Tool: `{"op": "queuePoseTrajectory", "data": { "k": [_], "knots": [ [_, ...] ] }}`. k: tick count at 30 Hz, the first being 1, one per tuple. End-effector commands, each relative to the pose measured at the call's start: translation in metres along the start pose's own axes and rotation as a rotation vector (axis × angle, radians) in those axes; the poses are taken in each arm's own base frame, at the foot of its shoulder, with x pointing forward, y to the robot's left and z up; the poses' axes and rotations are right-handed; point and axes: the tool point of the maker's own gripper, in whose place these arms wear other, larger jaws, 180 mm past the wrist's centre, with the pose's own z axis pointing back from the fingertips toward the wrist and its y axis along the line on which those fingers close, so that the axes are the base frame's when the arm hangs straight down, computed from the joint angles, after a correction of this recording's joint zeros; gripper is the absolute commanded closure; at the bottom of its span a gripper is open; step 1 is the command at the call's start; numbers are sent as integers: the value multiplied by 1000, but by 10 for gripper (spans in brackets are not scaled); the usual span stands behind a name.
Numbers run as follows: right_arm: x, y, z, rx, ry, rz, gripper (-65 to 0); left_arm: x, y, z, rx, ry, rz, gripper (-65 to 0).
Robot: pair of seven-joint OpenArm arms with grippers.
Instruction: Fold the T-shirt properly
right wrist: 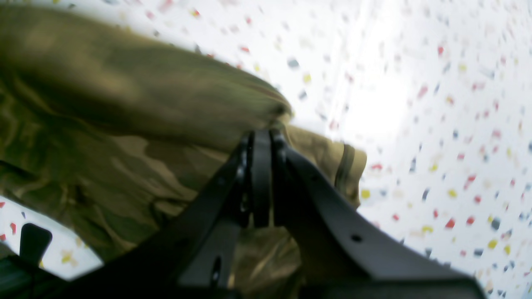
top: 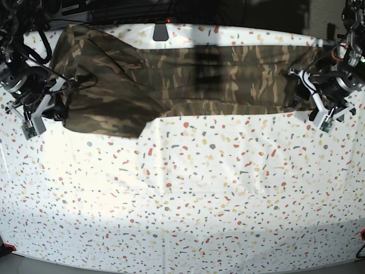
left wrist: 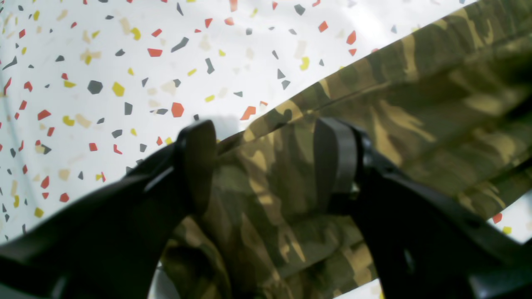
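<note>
The camouflage T-shirt (top: 188, 80) lies stretched in a long band across the far part of the table. At its end on the base view's right, my left gripper (left wrist: 266, 162) stands open, its two black fingers (left wrist: 199, 166) straddling the cloth (left wrist: 374, 124) without closing on it. At the other end, my right gripper (right wrist: 261, 141) is shut, with a bunched edge of the T-shirt (right wrist: 124, 124) meeting its fingertips. That end of the shirt is wider and rumpled, next to the right gripper (top: 57, 107) in the base view.
The table (top: 188, 194) is covered in white sheet with red, yellow and grey flecks. A dark mount (top: 161, 31) sits at the far edge above the shirt. Cables and arm bases crowd both far corners.
</note>
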Motion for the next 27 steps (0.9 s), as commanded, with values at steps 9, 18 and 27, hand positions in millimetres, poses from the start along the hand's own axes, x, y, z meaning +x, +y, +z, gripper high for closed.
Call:
{"op": "queuePoseTrajectory", "data": {
  "k": [9,18,27],
  "knots": [
    [-5,-4,3,-8,44,11,0,13,4,4,9,-42,-19,-363],
    [-19,-4,5,-10,125,11,0,13,4,4,9,-41,-19,-363],
    [-11,-4,4,-13,80,13,-370,13,4,4,8,-42,-20,-363]
  ]
}}
